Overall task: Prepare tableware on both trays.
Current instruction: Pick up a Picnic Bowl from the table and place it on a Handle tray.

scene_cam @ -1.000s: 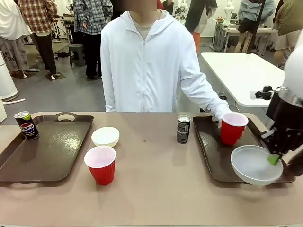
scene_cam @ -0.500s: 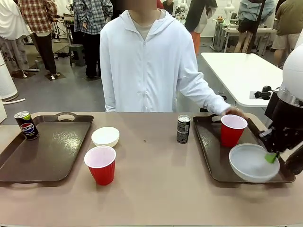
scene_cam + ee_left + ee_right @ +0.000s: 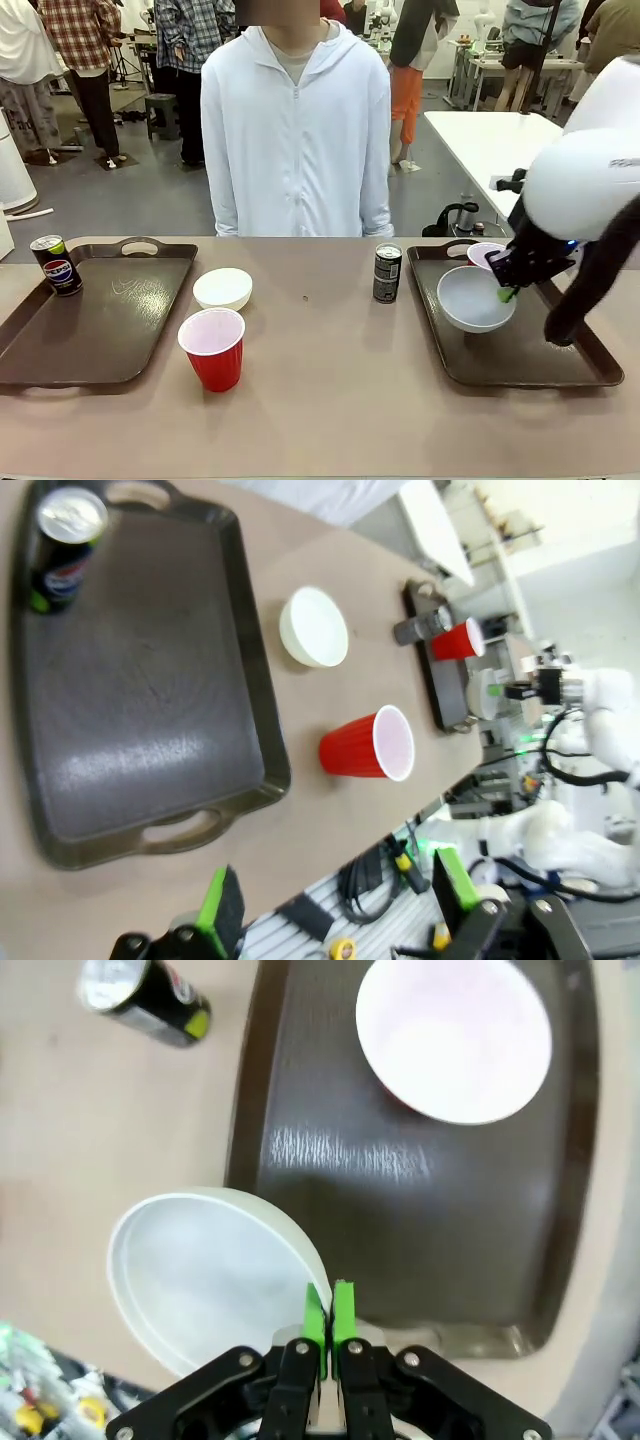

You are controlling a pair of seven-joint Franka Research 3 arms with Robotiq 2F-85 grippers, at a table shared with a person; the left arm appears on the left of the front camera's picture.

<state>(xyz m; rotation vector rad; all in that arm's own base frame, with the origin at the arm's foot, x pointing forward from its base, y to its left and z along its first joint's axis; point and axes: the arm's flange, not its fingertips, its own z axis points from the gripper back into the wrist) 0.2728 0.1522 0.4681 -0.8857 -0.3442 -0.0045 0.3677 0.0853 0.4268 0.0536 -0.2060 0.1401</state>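
Between the nearly closed pads of the right pincer (image 3: 507, 292), a white bowl (image 3: 470, 297) is hanging by its rim.
Gripped so thinly and tilting over the tray (image 3: 520, 365), it is risking a slip, or a knock against the red cup (image 3: 483, 252) just beyond the pincer.

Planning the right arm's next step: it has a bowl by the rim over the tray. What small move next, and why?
Probably lower and level the bowl onto the bare floor of the right tray, then release. The right gripper pinches its rim, it hangs tilted over the tray, and the red cup stands just behind.
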